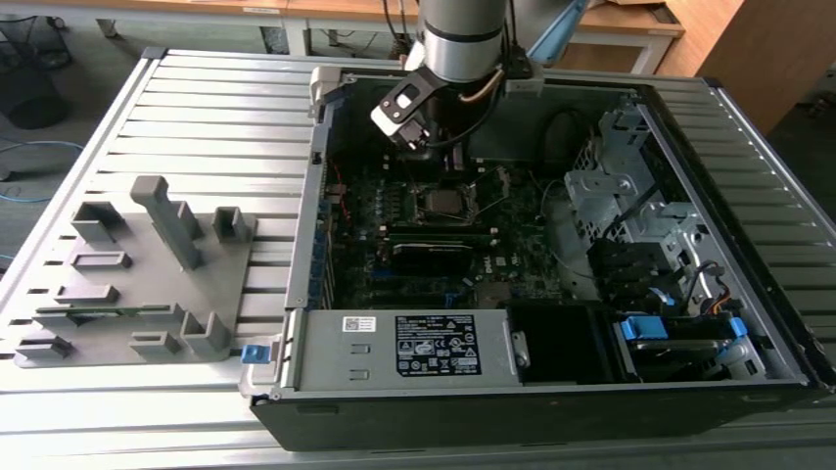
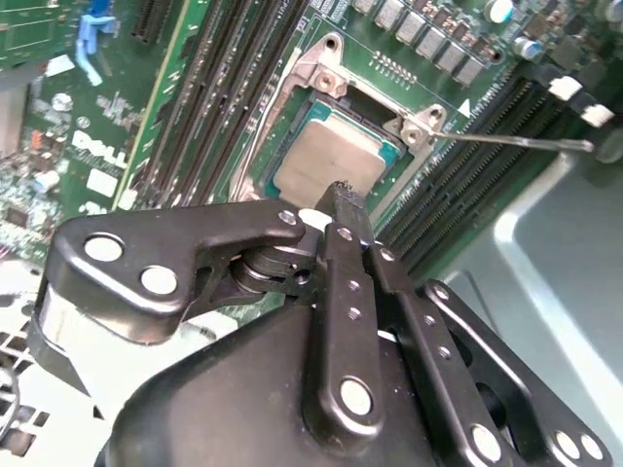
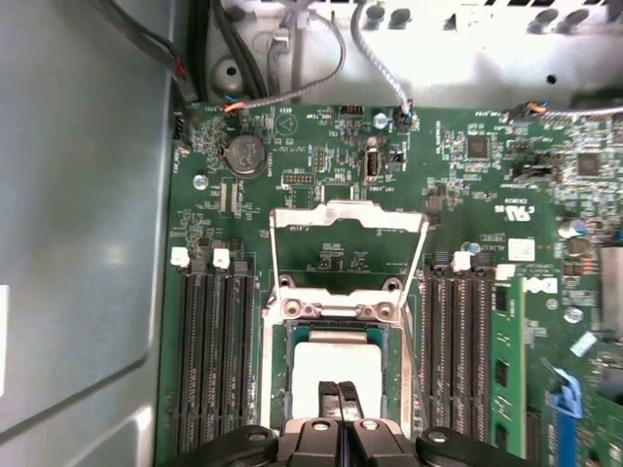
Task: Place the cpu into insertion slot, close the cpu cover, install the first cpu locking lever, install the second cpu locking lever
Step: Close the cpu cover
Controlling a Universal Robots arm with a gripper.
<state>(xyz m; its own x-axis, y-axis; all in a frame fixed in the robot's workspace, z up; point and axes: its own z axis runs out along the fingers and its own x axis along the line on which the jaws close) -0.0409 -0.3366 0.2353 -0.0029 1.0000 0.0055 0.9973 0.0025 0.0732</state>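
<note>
The cpu (image 3: 337,362) lies flat in the insertion slot (image 3: 274,389), its pale silver face up; in the second wrist view the cpu (image 2: 326,156) sits inside the slot's silvery rim (image 2: 326,73). The cpu cover (image 3: 348,216) is swung open, away from the slot, its window showing bare board. A thin metal lever (image 2: 516,142) sticks out sideways from the slot. My gripper (image 3: 339,394) hovers just over the chip's edge with its black fingers pressed together and nothing between them; its tips (image 2: 343,195) point at the chip. In the exterior view the gripper (image 1: 415,145) hangs above the slot (image 1: 438,202).
Long black memory slots (image 3: 209,360) flank the socket, with a green memory card (image 3: 506,360) on one side. The open computer case has a metal wall (image 3: 88,243), a power supply (image 1: 405,345) and drive cage (image 1: 627,196). A grey fixture tray (image 1: 144,274) lies at the exterior view's left.
</note>
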